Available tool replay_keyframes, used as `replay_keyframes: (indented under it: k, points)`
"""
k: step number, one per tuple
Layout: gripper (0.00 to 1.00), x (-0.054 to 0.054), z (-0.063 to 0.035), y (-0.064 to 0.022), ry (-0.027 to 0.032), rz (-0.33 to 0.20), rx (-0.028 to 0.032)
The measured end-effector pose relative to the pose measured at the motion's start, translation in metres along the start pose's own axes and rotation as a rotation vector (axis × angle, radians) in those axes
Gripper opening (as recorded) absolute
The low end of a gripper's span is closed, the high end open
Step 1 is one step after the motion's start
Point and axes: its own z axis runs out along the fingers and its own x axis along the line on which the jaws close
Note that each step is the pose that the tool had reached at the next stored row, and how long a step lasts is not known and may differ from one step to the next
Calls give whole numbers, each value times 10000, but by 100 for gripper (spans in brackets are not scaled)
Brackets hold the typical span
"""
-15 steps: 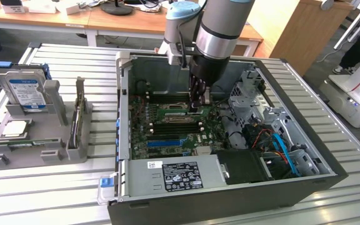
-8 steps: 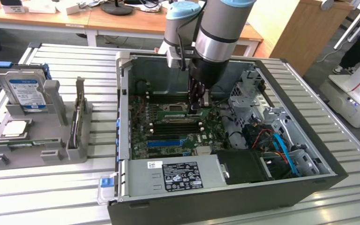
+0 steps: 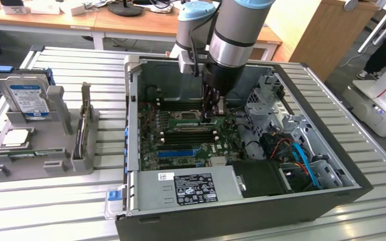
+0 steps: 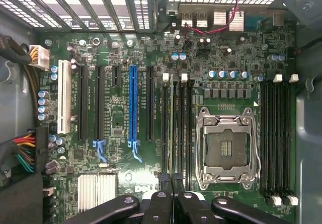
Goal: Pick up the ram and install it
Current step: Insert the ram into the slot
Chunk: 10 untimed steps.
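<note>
Standing edge-on among the memory slots [image 4: 186, 133] beside the processor socket [image 4: 226, 148], the ram [image 4: 172, 128] meets the gripper [image 4: 171, 177] (fingers [image 4: 163, 186] drawn together), probably for square seating.

**Item: robot arm [image 3: 236, 25].**
- Casing: matt silver-grey, built of round tube sections.
- Joint cap [image 3: 196, 10]: pale blue and domed.
- Band [image 3: 236, 41]: black, ringing the broadest section.
- Cable [image 3: 194, 45]: thin and black, running down the side of the casing.
- Lower wrist section [image 3: 214, 80]: black.

**Claw [image 4: 171, 179].**
- Colour: black throughout.
- Fingers [image 4: 163, 184]: two, slim.
- Link bars [image 4: 108, 210]: black and angled, flanking the fingers on either side.
- Pivot pins [image 4: 129, 201]: round and silver-grey, sitting at the link joints.
</note>
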Motion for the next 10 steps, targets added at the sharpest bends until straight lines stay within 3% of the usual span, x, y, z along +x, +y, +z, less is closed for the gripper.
replay_keyframes:
  k: [10]
  points:
    - [12,2,89,-2,4,0,0]
